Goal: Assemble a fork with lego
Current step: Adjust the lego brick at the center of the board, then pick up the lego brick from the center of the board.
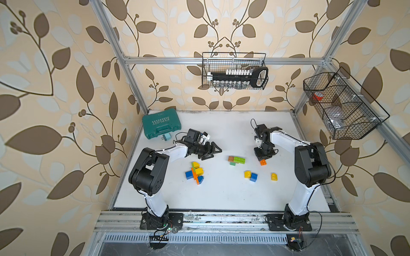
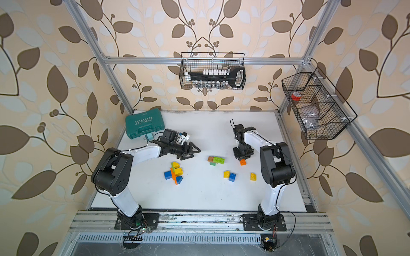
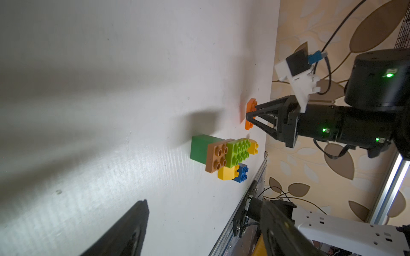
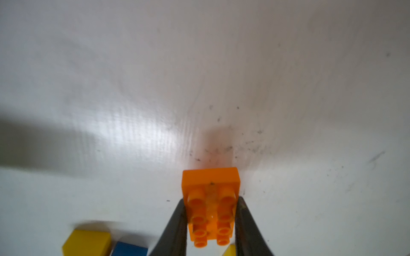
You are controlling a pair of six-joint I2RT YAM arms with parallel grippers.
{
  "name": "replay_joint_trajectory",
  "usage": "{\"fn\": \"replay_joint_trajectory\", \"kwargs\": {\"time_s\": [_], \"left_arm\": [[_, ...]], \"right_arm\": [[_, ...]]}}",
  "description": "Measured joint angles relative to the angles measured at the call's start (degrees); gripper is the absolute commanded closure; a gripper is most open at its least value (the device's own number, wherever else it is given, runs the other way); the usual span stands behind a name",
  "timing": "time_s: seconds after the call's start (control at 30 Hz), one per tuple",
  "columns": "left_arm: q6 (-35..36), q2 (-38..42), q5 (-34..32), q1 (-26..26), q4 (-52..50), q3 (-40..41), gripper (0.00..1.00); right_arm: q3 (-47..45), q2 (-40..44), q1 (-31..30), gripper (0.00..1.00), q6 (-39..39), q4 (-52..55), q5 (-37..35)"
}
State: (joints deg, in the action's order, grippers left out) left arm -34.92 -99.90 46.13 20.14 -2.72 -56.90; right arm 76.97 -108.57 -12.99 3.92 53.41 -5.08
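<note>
The right gripper (image 1: 263, 157) points down at the white table (image 1: 221, 195) with its two black fingers (image 4: 177, 221) closed against the opposite sides of an orange brick (image 4: 210, 179), gripping it; the brick's studs face the wrist camera, and in the left wrist view the same brick (image 3: 250, 113) sits at the fingertips right at the table surface, though whether it touches the table cannot be told. In both top views this brick (image 2: 243, 162) shows just below the gripper, right of a small cluster lying flat near the table's middle: a brown brick (image 1: 231, 158) touching a lime green brick (image 1: 239, 160), with a darker green brick (image 1: 232, 163) under their near edge. The left gripper (image 1: 213, 153) hangs over the table left of that cluster, turned on its side, its jaws spread apart and holding nothing. Nearer the front lies a partly joined group, a long orange brick (image 1: 194, 175) with yellow bricks (image 1: 198, 170) and blue bricks (image 1: 189, 175) fixed to its sides. Further right a yellow brick (image 1: 247, 174) touches a blue brick (image 1: 253, 176), and a lone yellow brick (image 1: 274, 176) lies apart from them toward the right arm. A teal tool case (image 1: 160, 124) rests closed at the table's far left corner, well apart from all the bricks
</note>
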Motion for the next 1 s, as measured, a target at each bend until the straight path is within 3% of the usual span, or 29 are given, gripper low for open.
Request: {"fn": "replay_joint_trajectory", "kwargs": {"time_s": [0.3,1.0], "left_arm": [[0.0,-0.1,0.3,0.0,0.0,0.0,0.19],[-1.1,-1.0,1.4,0.0,1.3,0.1,0.19]], "right_arm": [[2.9,-4.7,-0.7,0.4,-5.3,0.7,2.3],[-5.4,0.3,-0.9,0.47,-12.4,-6.2,2.5]]}}
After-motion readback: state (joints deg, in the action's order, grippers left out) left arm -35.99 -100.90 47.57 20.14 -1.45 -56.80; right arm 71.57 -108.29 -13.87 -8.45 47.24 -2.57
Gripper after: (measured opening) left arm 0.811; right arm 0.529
